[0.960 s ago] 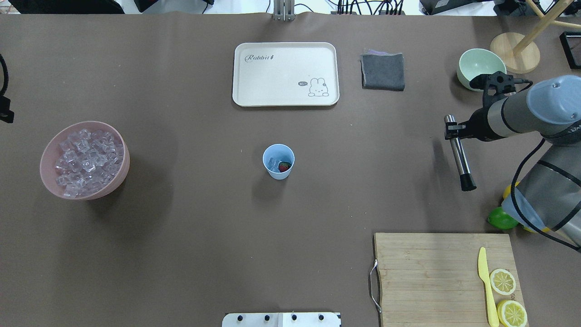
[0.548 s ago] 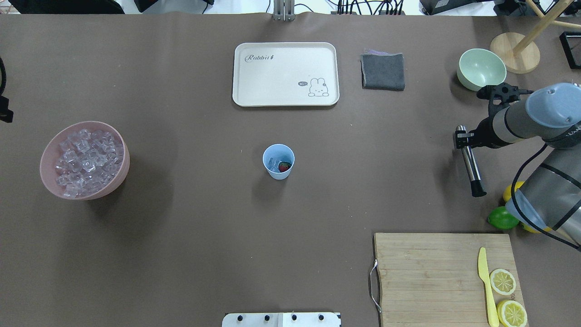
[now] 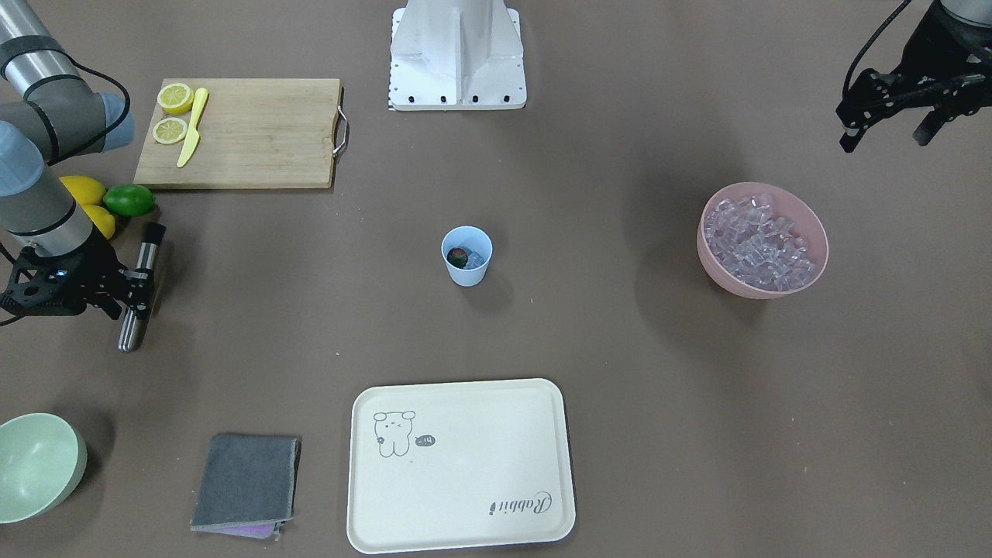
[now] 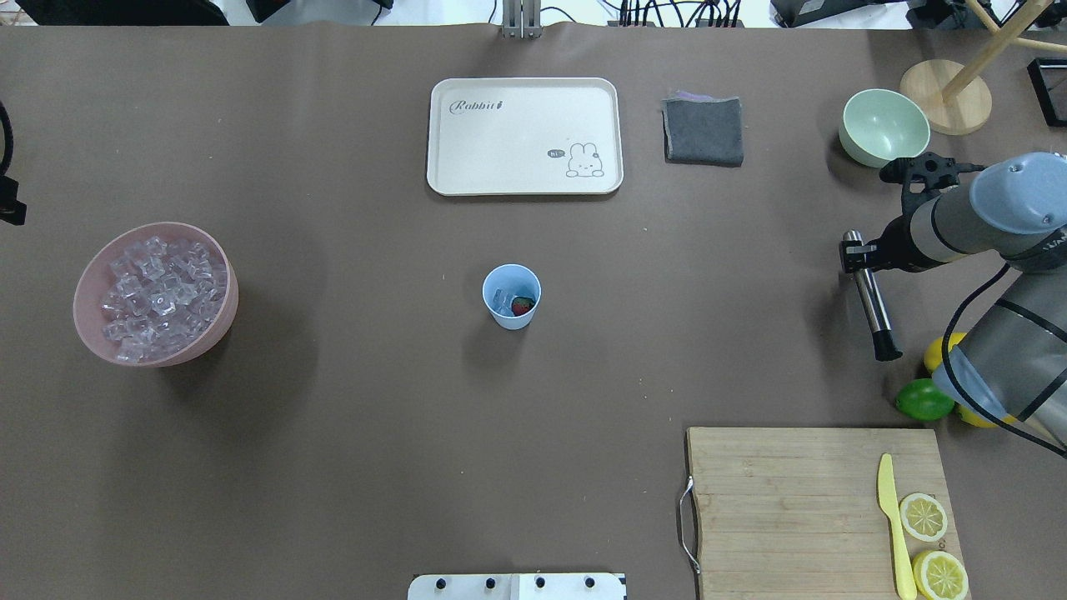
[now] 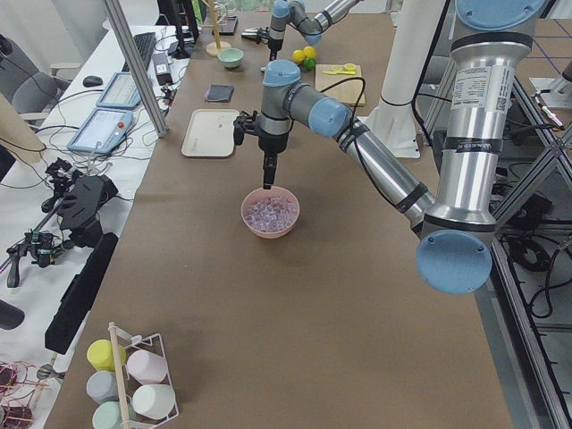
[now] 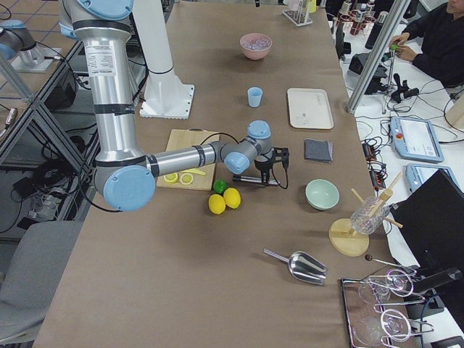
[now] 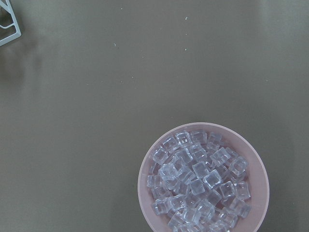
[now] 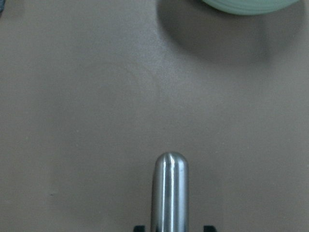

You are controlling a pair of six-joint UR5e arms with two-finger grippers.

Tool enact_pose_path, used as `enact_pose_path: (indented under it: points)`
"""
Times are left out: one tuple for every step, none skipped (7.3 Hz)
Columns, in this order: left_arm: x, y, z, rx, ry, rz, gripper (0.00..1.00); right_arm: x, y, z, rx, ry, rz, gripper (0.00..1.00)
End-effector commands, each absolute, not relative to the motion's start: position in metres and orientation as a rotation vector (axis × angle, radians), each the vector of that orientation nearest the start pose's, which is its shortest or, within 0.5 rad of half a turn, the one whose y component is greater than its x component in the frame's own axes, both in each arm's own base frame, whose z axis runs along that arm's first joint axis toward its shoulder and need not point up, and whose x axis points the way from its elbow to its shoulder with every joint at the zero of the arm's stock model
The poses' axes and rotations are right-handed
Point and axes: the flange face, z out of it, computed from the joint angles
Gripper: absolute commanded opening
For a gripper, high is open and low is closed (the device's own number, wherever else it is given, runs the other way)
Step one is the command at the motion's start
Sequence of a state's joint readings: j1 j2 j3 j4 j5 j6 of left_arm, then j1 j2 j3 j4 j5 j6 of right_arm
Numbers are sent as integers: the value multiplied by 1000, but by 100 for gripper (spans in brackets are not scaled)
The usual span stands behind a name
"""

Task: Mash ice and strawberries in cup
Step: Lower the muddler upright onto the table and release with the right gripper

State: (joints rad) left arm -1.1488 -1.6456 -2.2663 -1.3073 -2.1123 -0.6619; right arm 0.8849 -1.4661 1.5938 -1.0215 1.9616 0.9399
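The pale-blue cup point(image 4: 511, 296) point(image 3: 466, 256) stands mid-table with a red strawberry point(image 4: 522, 306) point(image 3: 459, 256) and a few ice cubes point(image 4: 500, 298) inside. Many more ice cubes point(image 4: 158, 287) point(image 7: 200, 186) fill a pink bowl point(image 4: 218, 329) point(image 3: 725, 279) at the left. My right gripper point(image 4: 859, 254) point(image 3: 128, 288) is opening around a steel muddler point(image 4: 869, 296) point(image 3: 139, 298) point(image 8: 170, 193), letting it go on the table far right of the cup. My left gripper point(image 3: 883, 136) hangs open and empty above the table beside the pink bowl.
A cream tray point(image 4: 523, 137), a grey cloth point(image 4: 703, 131) and a pale-green bowl point(image 4: 884, 125) lie along the far side. A cutting board point(image 4: 783, 500) with a yellow knife point(image 4: 892, 525) and lemon halves point(image 4: 923, 517) sits front right. A lime point(image 4: 923, 400) lies near the right arm.
My right gripper has carried the muddler further right, away from the cup, and slightly toward the robot. The cup, bowl and left arm have not moved.
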Motion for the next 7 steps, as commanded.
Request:
enact_pose_path:
  points:
    - [110, -438, 340, 150, 708, -79, 98, -271, -506, 540, 184, -762, 121, 100]
    - [109, -440, 342, 158, 704, -55, 97, -249, -515, 535, 160, -798, 143, 100]
    - [103, -446, 352, 175, 689, 33, 98, -213, -527, 528, 139, -833, 177, 100]
    - [82, -473, 376, 170, 661, 37, 97, -179, -535, 525, 135, -834, 128, 100]
    - [62, -496, 396, 163, 656, 67, 97, -152, -538, 510, 138, -789, 83, 100]
    - [36, -517, 419, 136, 734, 99, 97, -118, -538, 497, 129, -733, 32, 100]
    - [11, -531, 444, 138, 769, 155, 97, -75, -541, 503, 129, -687, -37, 100]
